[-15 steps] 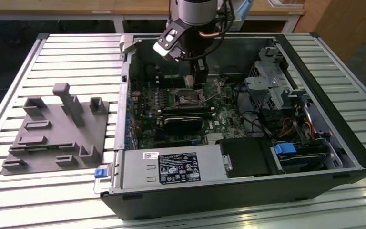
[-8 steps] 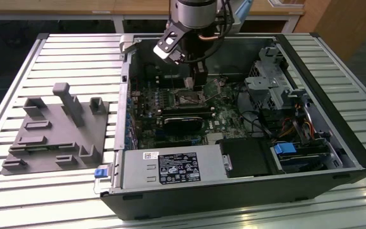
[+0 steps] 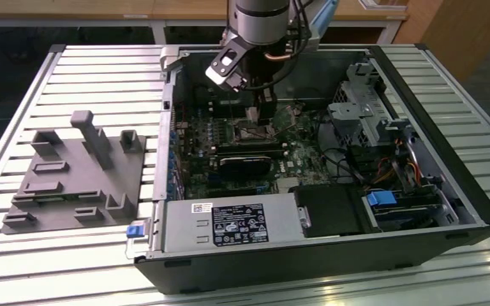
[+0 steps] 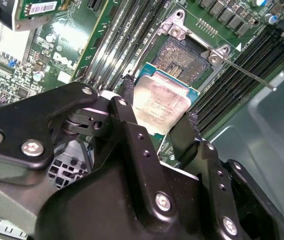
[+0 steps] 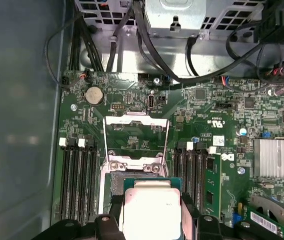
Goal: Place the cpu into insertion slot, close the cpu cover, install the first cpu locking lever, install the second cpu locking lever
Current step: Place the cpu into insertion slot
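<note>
My gripper (image 4: pixel 157 111) is shut on the cpu (image 4: pixel 162 99), a flat square chip with a silvery top and green edges, pinched by its two opposite sides between the black fingers (image 4: pixel 128 100). The chip hangs level, close over the near part of the insertion slot (image 4: pixel 184 54), whose dark square centre shows just beyond it. In the first wrist view the cpu (image 5: pixel 150 212) sits at the gripper (image 5: pixel 151 216), and the cpu cover (image 5: pixel 137 129) stands swung open behind the socket. A thin locking lever (image 4: pixel 246 73) sticks out sideways. In the exterior view the gripper (image 3: pixel 262 113) reaches down into the open computer case.
Long black memory slots (image 5: pixel 77 170) flank the socket on both sides. A black fan cooler (image 3: pixel 245 162) lies just in front of it, cables (image 5: pixel 191 70) and a drive cage to the right. The case walls (image 3: pixel 475 210) ring the board. A grey fixture (image 3: pixel 74 172) sits on the slatted table at the exterior view's left.
</note>
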Robot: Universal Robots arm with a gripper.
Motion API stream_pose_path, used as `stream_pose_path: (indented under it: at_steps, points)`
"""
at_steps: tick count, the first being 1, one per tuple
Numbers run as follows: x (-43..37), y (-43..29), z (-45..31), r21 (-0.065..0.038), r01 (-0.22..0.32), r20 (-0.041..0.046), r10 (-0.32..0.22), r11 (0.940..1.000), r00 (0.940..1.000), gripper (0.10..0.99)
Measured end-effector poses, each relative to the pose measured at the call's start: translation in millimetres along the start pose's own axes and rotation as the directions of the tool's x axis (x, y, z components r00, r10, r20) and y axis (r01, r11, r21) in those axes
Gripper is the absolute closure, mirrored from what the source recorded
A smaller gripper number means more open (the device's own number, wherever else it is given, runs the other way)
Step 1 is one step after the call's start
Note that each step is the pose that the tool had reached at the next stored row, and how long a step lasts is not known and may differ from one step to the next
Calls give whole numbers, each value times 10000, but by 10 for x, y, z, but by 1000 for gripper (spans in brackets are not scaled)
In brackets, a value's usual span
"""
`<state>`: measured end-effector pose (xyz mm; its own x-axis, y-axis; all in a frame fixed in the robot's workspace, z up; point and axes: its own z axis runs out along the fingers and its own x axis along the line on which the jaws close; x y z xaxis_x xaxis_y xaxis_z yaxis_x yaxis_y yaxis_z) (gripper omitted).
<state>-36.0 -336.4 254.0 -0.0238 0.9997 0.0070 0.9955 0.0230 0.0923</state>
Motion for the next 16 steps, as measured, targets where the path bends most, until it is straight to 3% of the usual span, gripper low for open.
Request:
stream_pose_path:
  at_steps: [16]
  points:
    - [87, -80, 236, -3, -44, 2, 44, 10000, 10000, 549]
